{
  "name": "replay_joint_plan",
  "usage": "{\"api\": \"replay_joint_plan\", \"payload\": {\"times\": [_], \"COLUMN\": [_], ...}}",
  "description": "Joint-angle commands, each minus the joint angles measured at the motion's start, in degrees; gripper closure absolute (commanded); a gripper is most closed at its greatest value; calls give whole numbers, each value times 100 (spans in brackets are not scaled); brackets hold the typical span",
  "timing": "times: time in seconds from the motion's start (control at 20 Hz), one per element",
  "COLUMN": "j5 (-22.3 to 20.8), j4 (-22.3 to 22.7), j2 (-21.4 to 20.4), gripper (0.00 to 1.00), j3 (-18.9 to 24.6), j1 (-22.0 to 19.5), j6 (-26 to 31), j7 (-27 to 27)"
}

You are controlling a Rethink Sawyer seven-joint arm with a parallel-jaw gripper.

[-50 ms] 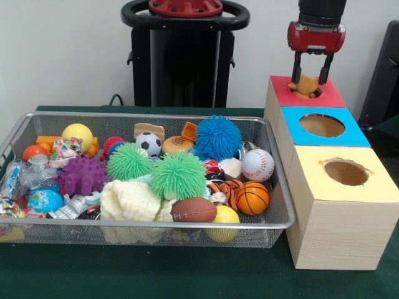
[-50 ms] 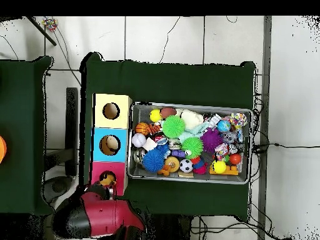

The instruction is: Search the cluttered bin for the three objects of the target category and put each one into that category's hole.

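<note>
My gripper [image 1: 310, 81] hangs over the red-topped box [image 1: 333, 96] at the back right, its fingers spread open. A tan and orange toy [image 1: 305, 87] sits between the fingertips, resting in the mouth of the red box's hole. From above, the same toy [image 2: 107, 181] shows at the red box [image 2: 97, 170], with the arm [image 2: 94, 215] just below it. In the wire bin [image 1: 156, 116] lie a brown bun [image 1: 177, 144], a toast slice [image 1: 148, 130] and an orange block [image 1: 189, 131].
A blue-topped box [image 1: 293, 121] and a yellow-topped box [image 1: 380, 187] stand in line in front of the red one, each with a round hole. The bin also holds spiky balls, sports balls, a football [image 1: 194, 210] and wrapped items.
</note>
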Motion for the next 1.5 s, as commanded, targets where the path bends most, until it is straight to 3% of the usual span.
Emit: {"api": "replay_joint_plan", "payload": {"times": [0.05,0.95,1.5], "j5": [136,71,-45], "j4": [-225,-411,-752], "j2": [35,27,617], "gripper": [0,0,0], "j3": [263,-189,-714], "j1": [88,345,582], "j6": [225,83,-637], "j7": [962,957,948]}}
